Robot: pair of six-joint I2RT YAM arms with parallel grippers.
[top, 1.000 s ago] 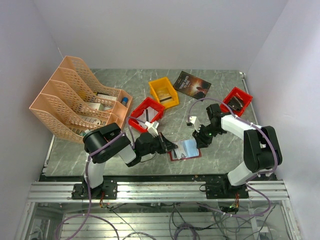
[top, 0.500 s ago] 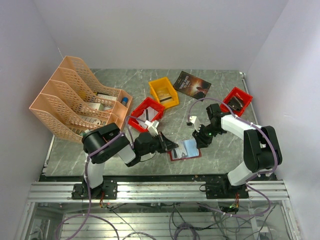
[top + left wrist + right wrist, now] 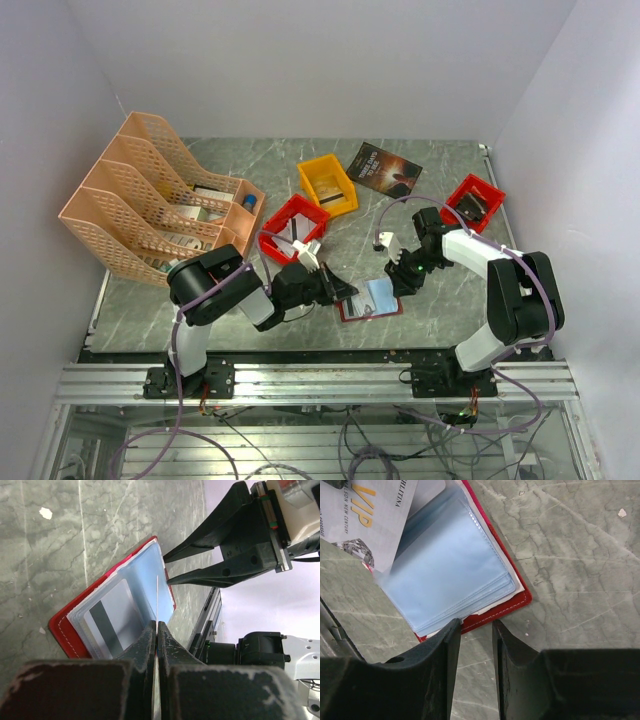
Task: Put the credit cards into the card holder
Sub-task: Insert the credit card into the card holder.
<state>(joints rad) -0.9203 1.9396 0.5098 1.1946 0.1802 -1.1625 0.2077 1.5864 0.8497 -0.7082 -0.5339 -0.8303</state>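
— Left tool [image 3: 157, 630] is clamped on a credit card [image 3: 362, 517], held edge-on over the open card holder [image 3: 131, 592], which lies flat on the tabletop [image 3: 60, 535]. Right tool [image 3: 474, 630] has its fingers narrowly apart at the holder's edge on its own side; contact can't be confirmed.
— Risk?
— Card edge could miss the sleeve mouth and skate over the pale plastic, or shove the holder if it isn't pinned. Tilt in the grip would cause it.
— Change vs a second ago?
— Top view: left arm has nudged slightly toward the holder. No change seen in the right arm or the holder.
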